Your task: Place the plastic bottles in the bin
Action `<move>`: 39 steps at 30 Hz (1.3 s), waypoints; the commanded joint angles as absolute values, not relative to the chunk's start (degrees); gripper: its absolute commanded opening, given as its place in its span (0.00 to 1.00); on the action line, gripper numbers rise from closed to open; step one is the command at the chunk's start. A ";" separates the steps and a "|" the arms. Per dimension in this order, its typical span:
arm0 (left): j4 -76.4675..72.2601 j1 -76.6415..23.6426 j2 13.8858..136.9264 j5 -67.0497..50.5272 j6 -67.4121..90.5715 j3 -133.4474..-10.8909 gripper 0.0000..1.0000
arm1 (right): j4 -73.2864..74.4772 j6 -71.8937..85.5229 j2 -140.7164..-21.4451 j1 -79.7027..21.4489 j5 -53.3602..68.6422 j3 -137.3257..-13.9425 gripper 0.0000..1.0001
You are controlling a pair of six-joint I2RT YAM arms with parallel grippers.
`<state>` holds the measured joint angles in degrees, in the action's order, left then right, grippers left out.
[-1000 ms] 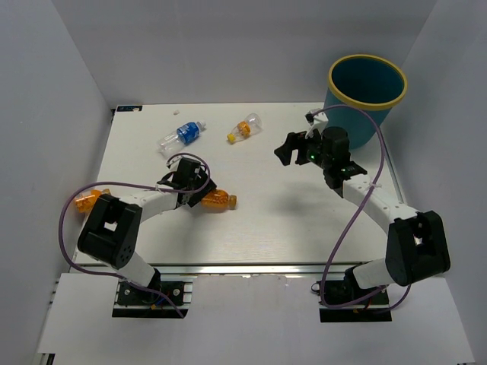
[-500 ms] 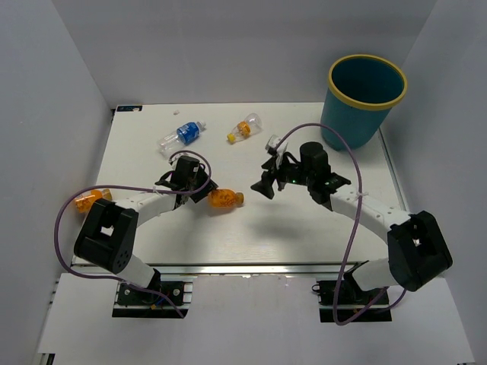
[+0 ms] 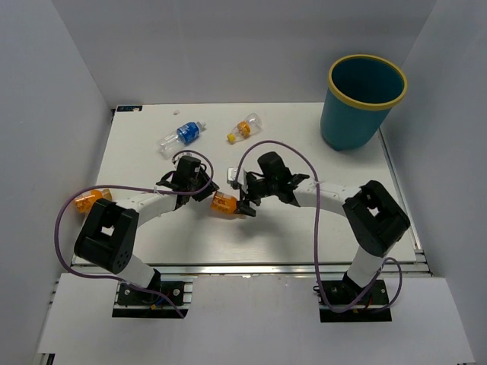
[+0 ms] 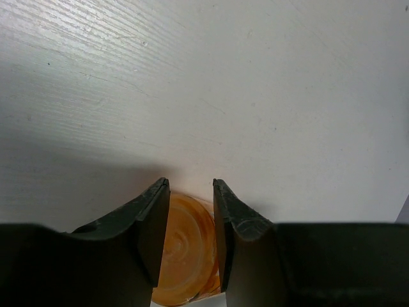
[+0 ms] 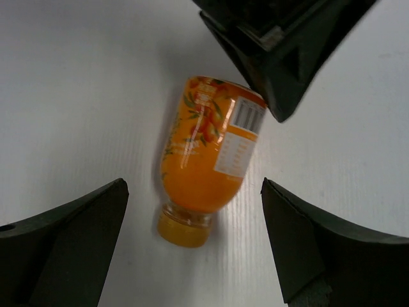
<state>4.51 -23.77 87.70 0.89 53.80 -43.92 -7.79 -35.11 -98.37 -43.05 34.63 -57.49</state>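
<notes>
An orange bottle (image 3: 223,204) with a yellow cap (image 5: 182,233) lies on the white table at centre-left. My left gripper (image 3: 204,190) is shut on its base end (image 4: 185,249), one jaw pressing each side. My right gripper (image 3: 245,201) hovers just above the cap end, open, its jaws wide to either side of the bottle (image 5: 208,153) without touching it. A clear bottle with a blue label (image 3: 181,134) and a clear bottle with orange contents (image 3: 244,128) lie at the table's back. Another orange bottle (image 3: 87,201) lies at the left edge. The teal bin (image 3: 365,99) stands at the back right.
The left gripper's dark fingers (image 5: 275,57) reach into the top of the right wrist view, close to the right gripper. White walls enclose the table on the left, back and right. Purple cables loop off both arms.
The right arm swung left from near the bin to over the orange bottle, staying open. The left gripper closed on the bottle's base, and the bottle shifted slightly to the right.
</notes>
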 commanded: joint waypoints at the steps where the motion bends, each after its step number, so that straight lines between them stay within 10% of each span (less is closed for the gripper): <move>1: 3.87 -24.17 87.63 0.09 52.82 -45.35 0.44 | -7.11 -37.45 -100.53 -45.70 34.54 -61.26 0.89; 16: 6.24 -24.35 83.94 3.34 51.86 -46.14 0.42 | -24.69 -22.68 -106.35 -49.13 17.14 -56.34 0.76; 22: 8.26 -24.26 82.09 6.23 51.59 -46.93 0.42 | -24.52 -23.55 -105.12 -49.22 14.86 -56.87 0.34; 27: 15.80 -24.08 80.51 15.79 48.52 -52.37 0.44 | -24.27 -23.03 -97.50 -47.99 7.92 -58.00 0.20; 31: 19.42 -22.77 76.91 22.23 47.46 -54.75 0.95 | -24.25 -20.75 -89.75 -43.25 5.11 -60.46 0.10; 39: 22.23 -17.41 69.00 30.67 46.93 -54.14 0.98 | -21.81 -9.40 -80.24 -21.46 -2.52 -74.23 0.20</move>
<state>19.68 -18.65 71.22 25.30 47.83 -53.04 -20.64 -13.91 -81.97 -26.52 4.21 -67.90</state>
